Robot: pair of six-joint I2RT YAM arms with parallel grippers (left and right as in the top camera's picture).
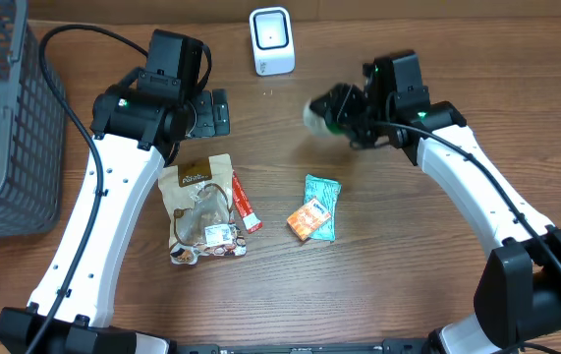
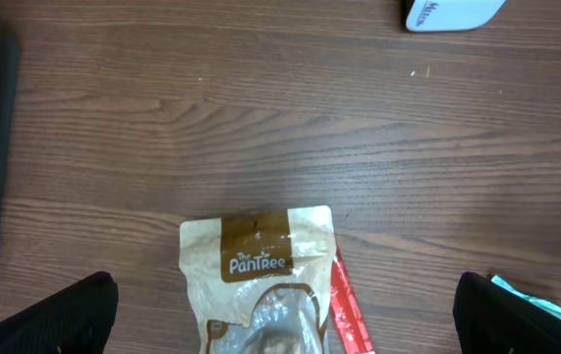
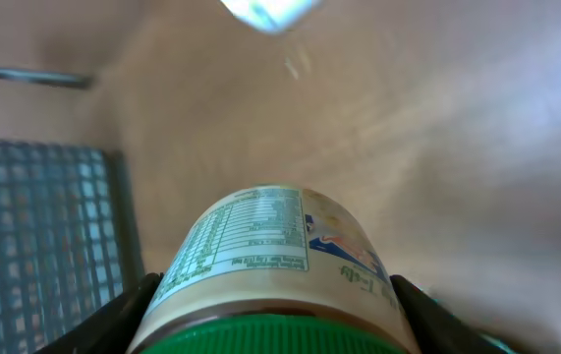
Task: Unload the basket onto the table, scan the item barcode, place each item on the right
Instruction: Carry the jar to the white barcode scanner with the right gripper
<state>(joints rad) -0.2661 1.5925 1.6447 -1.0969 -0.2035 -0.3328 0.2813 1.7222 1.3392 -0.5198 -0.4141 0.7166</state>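
My right gripper point(image 1: 337, 116) is shut on a jar point(image 1: 319, 112) with a green lid, held in the air right of the white scanner point(image 1: 271, 41). In the right wrist view the jar point(image 3: 270, 265) lies between both fingers, lid toward the camera, its nutrition label on top. The scanner point(image 3: 265, 12) is a blur at the top edge, and I can make out no barcode. My left gripper point(image 1: 217, 111) hangs open over the table, with nothing between its fingers point(image 2: 64, 320).
A brown Pantree snack bag point(image 1: 201, 206) lies below the left gripper, a red stick pack point(image 1: 245, 205) beside it. A teal packet point(image 1: 325, 202) and an orange box point(image 1: 308, 219) lie mid-table. A grey wire basket point(image 1: 5, 128) stands at the left.
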